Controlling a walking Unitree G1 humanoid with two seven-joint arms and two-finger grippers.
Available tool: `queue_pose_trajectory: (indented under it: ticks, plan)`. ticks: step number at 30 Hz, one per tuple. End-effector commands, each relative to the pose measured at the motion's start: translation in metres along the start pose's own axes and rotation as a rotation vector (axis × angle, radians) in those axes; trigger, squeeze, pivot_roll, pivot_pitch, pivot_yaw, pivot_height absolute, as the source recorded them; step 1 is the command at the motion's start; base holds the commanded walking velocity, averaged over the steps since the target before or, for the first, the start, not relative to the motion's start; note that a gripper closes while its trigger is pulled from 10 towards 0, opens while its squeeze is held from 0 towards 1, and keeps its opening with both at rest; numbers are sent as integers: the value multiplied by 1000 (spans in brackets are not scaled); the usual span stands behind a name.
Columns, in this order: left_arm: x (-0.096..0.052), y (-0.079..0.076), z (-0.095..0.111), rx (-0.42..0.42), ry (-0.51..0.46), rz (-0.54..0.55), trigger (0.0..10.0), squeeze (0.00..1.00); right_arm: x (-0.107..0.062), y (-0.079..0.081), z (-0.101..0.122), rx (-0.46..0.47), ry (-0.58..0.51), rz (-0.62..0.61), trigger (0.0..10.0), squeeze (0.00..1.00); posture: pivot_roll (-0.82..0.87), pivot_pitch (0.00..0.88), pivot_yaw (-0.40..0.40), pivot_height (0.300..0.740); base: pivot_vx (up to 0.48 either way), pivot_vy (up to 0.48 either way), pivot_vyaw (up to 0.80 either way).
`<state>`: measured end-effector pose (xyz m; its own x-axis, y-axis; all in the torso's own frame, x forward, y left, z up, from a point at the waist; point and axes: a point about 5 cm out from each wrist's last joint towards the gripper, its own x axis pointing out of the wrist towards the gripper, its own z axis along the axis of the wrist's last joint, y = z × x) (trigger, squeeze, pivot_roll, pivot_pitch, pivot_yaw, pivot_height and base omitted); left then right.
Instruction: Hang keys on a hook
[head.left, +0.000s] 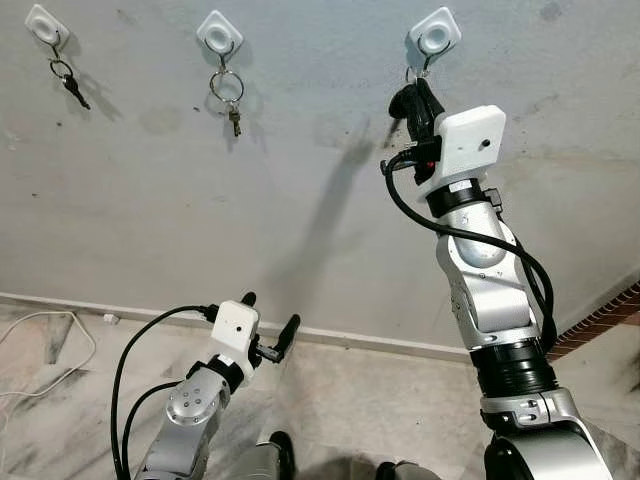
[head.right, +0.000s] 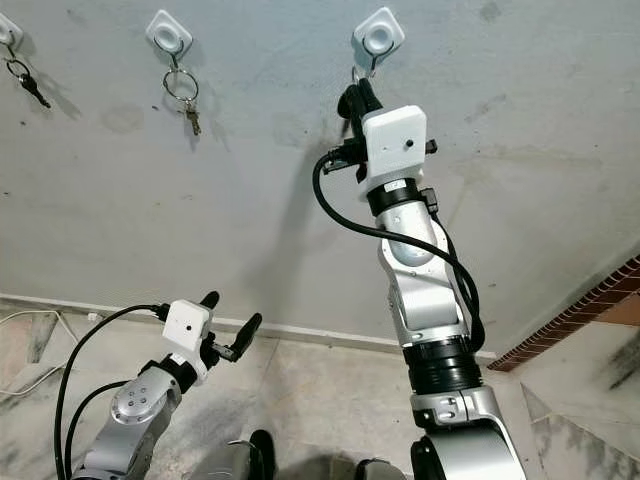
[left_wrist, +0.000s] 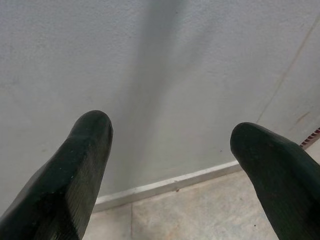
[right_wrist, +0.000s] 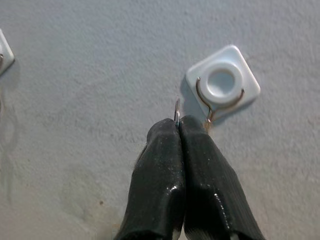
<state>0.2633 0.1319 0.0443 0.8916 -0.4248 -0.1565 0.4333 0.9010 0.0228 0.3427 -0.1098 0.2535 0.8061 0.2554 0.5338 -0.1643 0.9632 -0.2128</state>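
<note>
My right gripper (head.left: 411, 96) is raised to the wall, just below the rightmost white hook (head.left: 434, 37). Its fingers are shut on a thin metal key ring (right_wrist: 176, 110), whose edge pokes out between the tips. In the right wrist view the ring sits just beside the hook's wire (right_wrist: 212, 104), close to its bent lower end; I cannot tell if they touch. A key with a black head shows beside the fingers, on their left. My left gripper (head.left: 268, 320) hangs low near the floor, open and holding nothing.
Two more white hooks are on the grey wall: the middle hook (head.left: 219, 34) carries a ring with a key (head.left: 232, 112), the left hook (head.left: 46, 25) carries a dark key (head.left: 70, 82). A white cable (head.left: 55, 340) lies on the floor at left.
</note>
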Motion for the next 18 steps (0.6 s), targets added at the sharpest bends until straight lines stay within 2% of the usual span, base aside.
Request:
queue_pose_trajectory:
  ticks: [1,6,8,10,11,15,18]
  plan:
    - [-3,1,-6,9,31,-10,10000,0,0,-2,5,8,-16,-5,10000,0,-1,188,84,740,0,0,0]
    - [-1,-2,14,15,-41,-65,10000,0,3,-5,5,3,-16,-9,10000,0,-2,187,82,740,0,0,0]
    - [1,-5,29,-35,-82,-126,10000,0,4,-7,5,1,-15,-10,10000,0,-1,187,77,740,0,0,0]
    - [0,-9,40,-29,-111,-180,10000,0,4,-7,5,0,-13,-10,10000,0,1,188,75,740,0,0,0]
    - [-3,-11,56,-12,-159,-228,10000,0,4,-7,4,-1,-10,-8,10000,0,2,187,74,740,0,0,0]
    - [-7,-6,72,36,-223,-217,10000,0,4,-8,3,-2,-3,-2,10000,0,5,189,71,740,0,0,0]
    - [-10,-4,78,37,-250,-198,10000,0,4,-8,2,1,2,-1,10000,0,5,191,68,740,0,0,0]
